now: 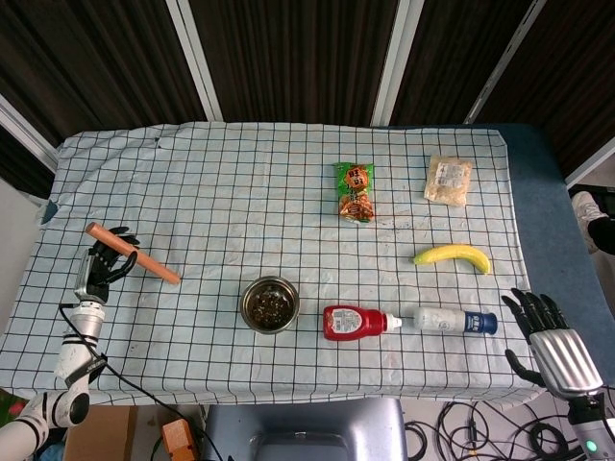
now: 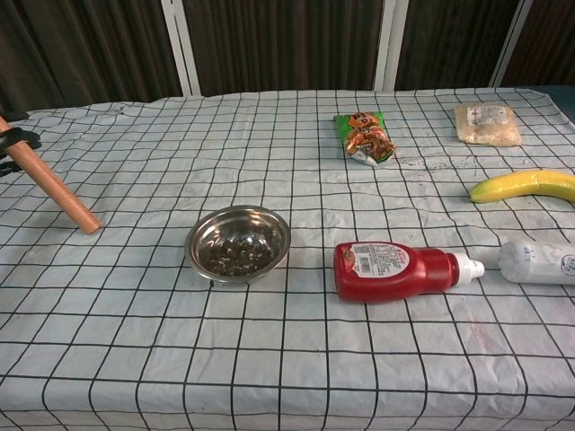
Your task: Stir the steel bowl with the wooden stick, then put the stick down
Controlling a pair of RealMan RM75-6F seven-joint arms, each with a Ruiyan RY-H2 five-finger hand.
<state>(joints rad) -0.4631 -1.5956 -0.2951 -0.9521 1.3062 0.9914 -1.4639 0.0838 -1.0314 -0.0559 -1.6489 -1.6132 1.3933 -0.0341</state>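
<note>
Gripping the long reddish-brown wooden stick (image 1: 132,254) near its upper end, the left hand (image 1: 102,264) sits at the left edge of the white checked tablecloth (image 1: 240,192), its dark fingers curled round the shaft. The stick's long axis runs down and away from this hand toward the table's middle, and its lower tip appears to rest on or just above the cloth; the pictures do not settle whether it touches. The round steel bowl (image 1: 270,303), holding dark bits, lies beyond that tip, further along the same line and a little nearer the robot, apart from the stick. The right hand (image 1: 548,336) hangs off the right edge of the table, fingers spread and holding nothing, well apart from both bowl and stick, so the left hand is plainly the one placed to act. Judging by the low slant of the stick, either the put-down is close or the reach to the bowl has yet to start; in both cases the move turns on that tip-to-bowl line running rightward from the left hand.
</note>
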